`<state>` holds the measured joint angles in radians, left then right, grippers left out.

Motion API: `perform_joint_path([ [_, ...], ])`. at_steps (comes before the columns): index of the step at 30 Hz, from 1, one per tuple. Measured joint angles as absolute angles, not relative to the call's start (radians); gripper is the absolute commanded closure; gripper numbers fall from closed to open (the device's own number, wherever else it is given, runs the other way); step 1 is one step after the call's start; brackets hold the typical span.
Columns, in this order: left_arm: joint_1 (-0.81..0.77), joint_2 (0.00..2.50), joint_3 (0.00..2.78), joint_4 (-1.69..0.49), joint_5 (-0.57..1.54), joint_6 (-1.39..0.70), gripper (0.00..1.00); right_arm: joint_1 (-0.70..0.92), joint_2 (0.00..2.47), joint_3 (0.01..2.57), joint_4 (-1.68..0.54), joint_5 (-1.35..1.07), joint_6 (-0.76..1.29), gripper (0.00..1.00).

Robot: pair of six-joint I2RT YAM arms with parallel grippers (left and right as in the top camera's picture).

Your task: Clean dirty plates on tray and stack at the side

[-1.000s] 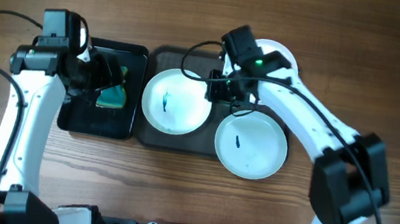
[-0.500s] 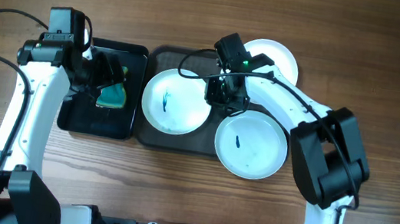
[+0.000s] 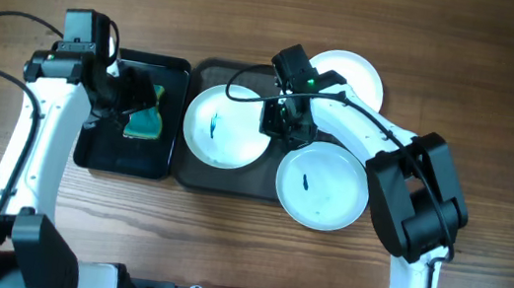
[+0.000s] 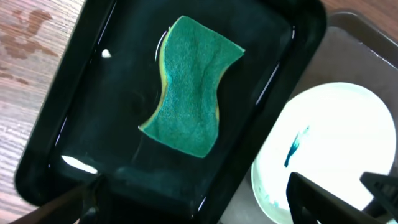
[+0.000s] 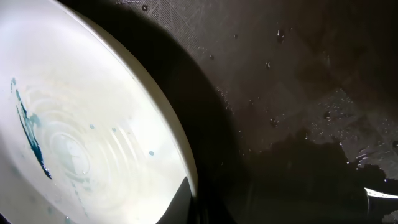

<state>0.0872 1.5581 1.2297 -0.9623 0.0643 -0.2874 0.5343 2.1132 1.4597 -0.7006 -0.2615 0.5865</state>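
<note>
Two smeared blue: left plate (image 3: 227, 129) and front plate (image 3: 322, 185); back plate (image 3: 361, 73) plain white. Right gripper (image 3: 278, 124) at left plate's rim, grip unclear; left gripper (image 4: 196, 200) spread wide, empty.

Both arms share 1 build: smooth white shells on the long links and boxy matte black housings at the joints. The left arm (image 3: 32, 149) carries a black camera block toward the far edge of the desk, and a thick black cable (image 3: 5, 15) curves off it toward the left edge. The right arm (image 3: 363, 133) has a bulky black elbow housing, 1 small green light (image 3: 314, 72) on its wrist and a thin black wire (image 3: 235, 82) curling beside it. The left gripper (image 4: 193, 180) has 2 dark, angular, tapered fingers (image 4: 314, 199).
</note>
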Motion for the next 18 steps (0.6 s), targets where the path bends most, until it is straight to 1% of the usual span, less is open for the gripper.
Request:
perform_joint_path([
  [1,0.087,1.571,1.23,-0.956,0.064,-0.286,0.23,0.534,2.113,1.46,-0.701,-0.262,0.587,0.96],
  [3,0.087,1.637,1.23,-0.944,0.064,-0.27,0.31,0.534,2.113,1.46,-0.701,-0.261,0.587,0.96],
  [5,0.088,1.692,1.23,-0.945,0.065,-0.263,0.33,0.534,2.113,1.46,-0.701,-0.261,0.587,0.96],
  [9,0.122,1.783,1.23,-0.937,0.102,-0.22,0.43,0.534,2.114,1.46,-0.701,-0.261,0.587,0.96],
  [14,0.169,1.828,1.23,-0.881,0.142,-0.176,0.46,0.534,2.113,1.46,-0.7,-0.261,0.587,0.96],
  [18,0.164,1.844,1.23,-0.83,0.156,-0.136,0.49,0.534,2.113,1.46,-0.698,-0.261,0.587,0.96],
])
